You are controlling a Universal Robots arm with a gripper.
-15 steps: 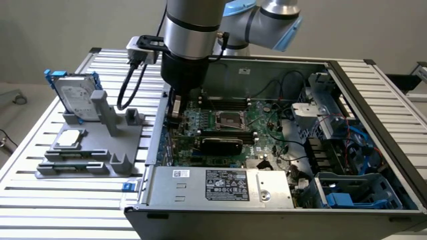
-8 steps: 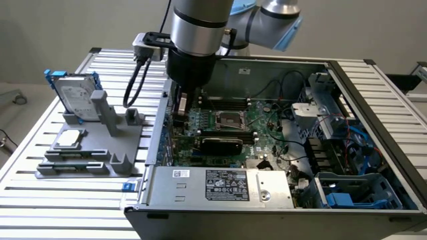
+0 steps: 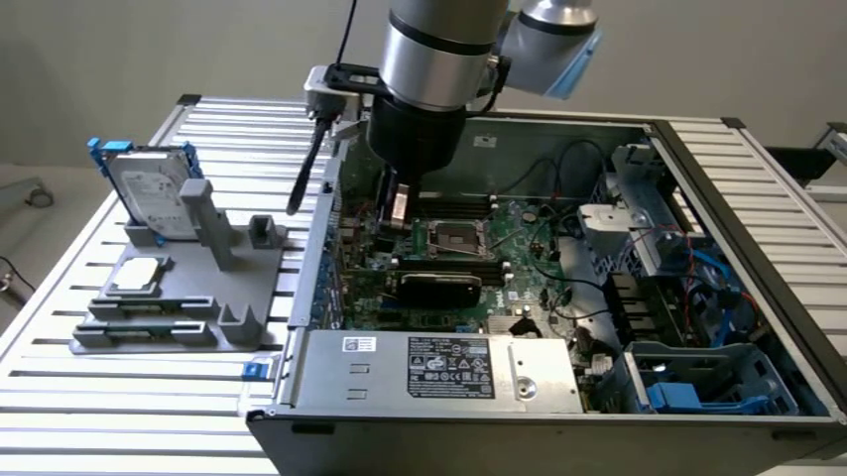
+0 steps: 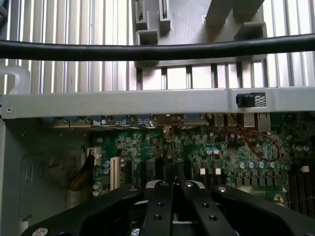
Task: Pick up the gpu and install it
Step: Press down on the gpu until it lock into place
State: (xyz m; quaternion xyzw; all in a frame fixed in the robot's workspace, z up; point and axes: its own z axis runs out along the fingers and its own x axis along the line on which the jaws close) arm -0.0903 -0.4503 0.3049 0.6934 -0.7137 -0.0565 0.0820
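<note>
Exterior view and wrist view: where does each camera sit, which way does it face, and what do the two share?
Exterior view: raised, off the arm, looking down into the open computer case; the arm and gripper reach inside.
Wrist view: on the wrist, looking down past the shut gripper at the motherboard.
Shared: motherboard, case wall, grey parts holder.

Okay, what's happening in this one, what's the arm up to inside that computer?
The robot arm is reaching down into the open computer case, its tool shut and low over the motherboard near the rear wall. In the exterior view a thin dark card, apparently the gpu, sits in its slot on the motherboard. A hard drive and a processor chip sit on the grey fixture outside.
</note>
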